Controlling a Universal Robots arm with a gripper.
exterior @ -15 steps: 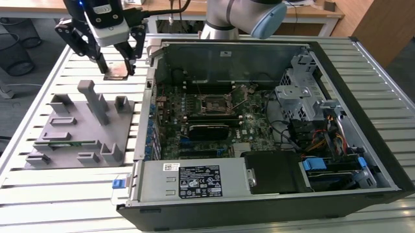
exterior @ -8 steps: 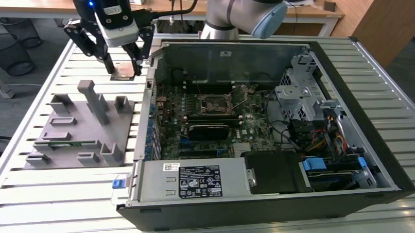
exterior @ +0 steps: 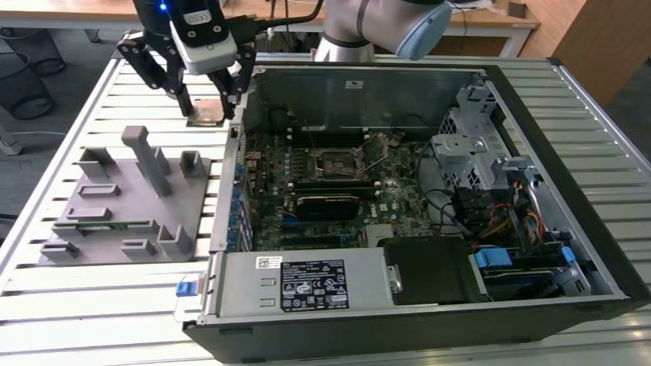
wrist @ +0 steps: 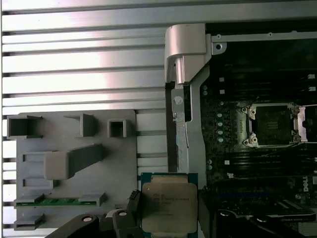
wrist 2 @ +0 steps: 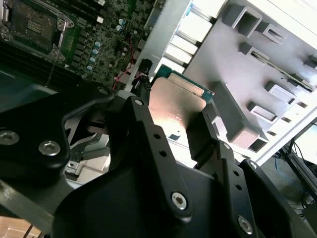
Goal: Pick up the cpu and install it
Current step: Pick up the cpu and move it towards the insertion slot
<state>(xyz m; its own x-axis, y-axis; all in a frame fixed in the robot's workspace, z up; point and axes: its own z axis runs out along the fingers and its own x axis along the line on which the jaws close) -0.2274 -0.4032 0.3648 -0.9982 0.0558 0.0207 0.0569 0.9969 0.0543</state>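
Pinching the small, flat, square cpu (exterior: 206, 112) with its pale silvery-grey metal top and green edge, the black jaws press against two opposite sides of the chip. In the first wrist view the cpu (wrist: 169, 206) lies flat, metal top towards the camera, with a black finger (wrist: 130, 213) against one edge. In the second wrist view the cpu (wrist 2: 176, 106) sits between the black link arms, its top catching a pinkish reflection.

In the exterior view the jaws and the chip are positioned over the white slatted metal desk (exterior: 102, 313), just outside the case wall on the exterior view's left. The grey moulded parts tray (exterior: 133, 210) lies near them on the desk. A long, narrow green memory stick (wrist: 59, 202) rests in one slot of the tray (wrist: 124, 163).

The open black computer case (exterior: 407, 335) lies on its side on the desk, just beside the tray. Inside it, the green motherboard (exterior: 397, 198) carries the square, metal-framed processor socket (exterior: 339, 162), which is well apart from the cpu. The socket (wrist: 272, 124) is visible in both wrist views. The silver and pale-blue robot arm (exterior: 376, 23) rises behind the case.
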